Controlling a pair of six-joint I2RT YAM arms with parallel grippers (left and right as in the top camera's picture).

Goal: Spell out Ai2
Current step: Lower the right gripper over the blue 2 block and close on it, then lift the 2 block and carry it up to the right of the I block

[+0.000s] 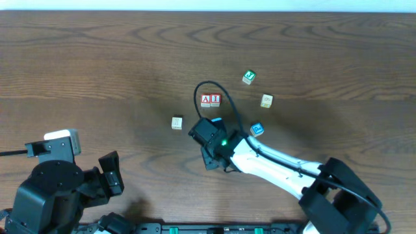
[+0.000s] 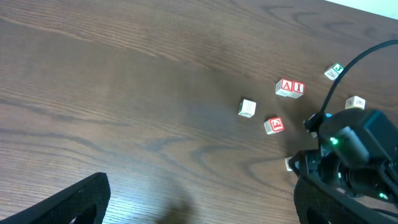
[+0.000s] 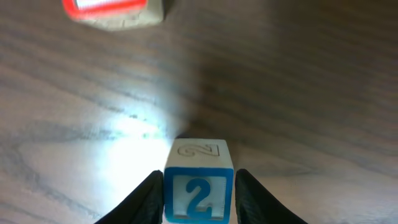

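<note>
A red A block [image 1: 206, 100] and a red I block [image 1: 215, 100] stand side by side at mid-table, and show together in the left wrist view [image 2: 290, 88]. My right gripper [image 1: 213, 125] is just below them, shut on a blue 2 block [image 3: 198, 186] whose 2 face is toward the camera. The block sits at or just above the table. A red-edged block [image 3: 112, 9] lies ahead of it, blurred; I cannot tell which one it is. My left gripper [image 2: 199, 208] is open and empty at the front left [image 1: 110, 177].
Loose blocks lie around: a green one [image 1: 248, 77], a beige one [image 1: 266, 100], a blue one [image 1: 257, 129], a pale one [image 1: 177, 123]. The left wrist view shows another red block [image 2: 273, 126] next to the right gripper. A black cable [image 1: 201, 88] loops over the A and I blocks.
</note>
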